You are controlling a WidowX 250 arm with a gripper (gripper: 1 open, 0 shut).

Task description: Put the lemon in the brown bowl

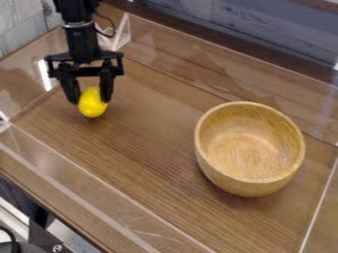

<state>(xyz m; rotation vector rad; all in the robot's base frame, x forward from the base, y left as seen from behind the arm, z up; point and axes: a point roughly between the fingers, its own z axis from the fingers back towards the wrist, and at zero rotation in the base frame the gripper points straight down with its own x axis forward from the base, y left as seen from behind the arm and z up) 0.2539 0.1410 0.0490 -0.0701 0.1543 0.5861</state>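
my gripper point(85, 99) points straight down with its two dark fingers point(66, 95) drawn in against the sides of the lemon point(90, 105), as far closed as the fruit allows, so i read this as a grip just made and not yet tested. the lemon sits between the pads and, as far as i can tell, rests on the table point(145, 168), near the far left corner.

the step in hand is the lift. the fruit is smooth and oval, so i judge it could roll or squirt out if the pads bear off its widest part; i want to rise slowly and straight, watching that the lemon comes up with the fingers.

the brown bowl point(250, 148) stands well apart, toward the right edge of the table, upright and empty. its walls look thick and tall, so i should carry the lemon high enough to clear the near rim, stop over the middle of the hollow, lower a little, then open.
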